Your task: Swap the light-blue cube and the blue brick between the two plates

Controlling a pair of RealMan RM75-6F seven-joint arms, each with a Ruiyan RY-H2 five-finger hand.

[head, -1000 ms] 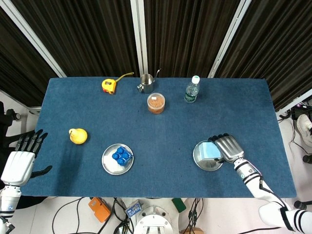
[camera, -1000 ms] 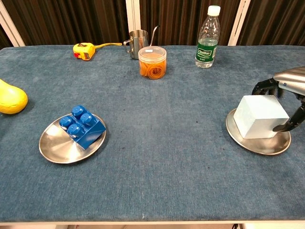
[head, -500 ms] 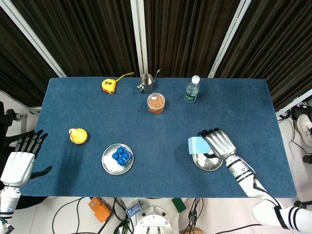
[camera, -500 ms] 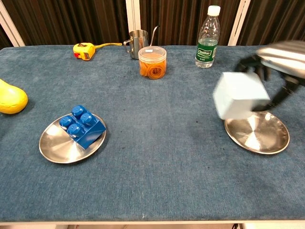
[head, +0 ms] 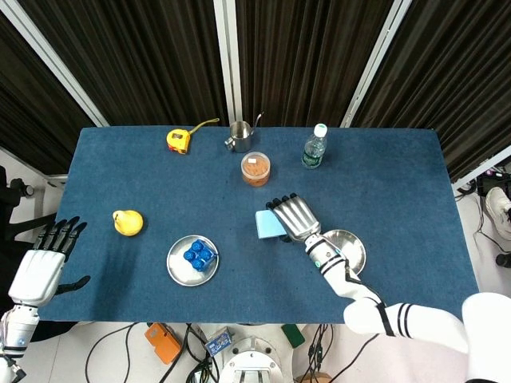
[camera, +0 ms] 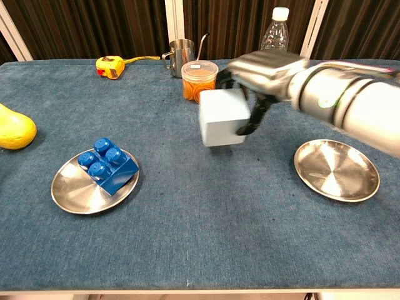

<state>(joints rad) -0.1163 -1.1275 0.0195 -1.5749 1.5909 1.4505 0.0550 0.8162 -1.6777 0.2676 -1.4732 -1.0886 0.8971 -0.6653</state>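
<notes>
My right hand [head: 295,218] [camera: 265,72] grips the light-blue cube [head: 268,224] [camera: 222,117] in the air over the middle of the table, between the two plates. The right plate [head: 349,249] [camera: 337,169] lies bare. The blue brick [head: 200,255] [camera: 107,164] rests on the left plate [head: 180,270] [camera: 72,190]. My left hand [head: 41,267] hovers off the table's left edge, fingers spread, holding nothing; only the head view shows it.
A yellow pear [head: 128,223] [camera: 14,129] lies at the left. Along the back stand a yellow tape measure [head: 180,140], a metal cup [head: 239,135], an orange-filled jar [head: 255,169] [camera: 200,81] and a water bottle [head: 314,147] [camera: 275,37].
The right hand lifted the light-blue cube off the right plate and carried it leftward to mid-table. The left hand barely shifted.
</notes>
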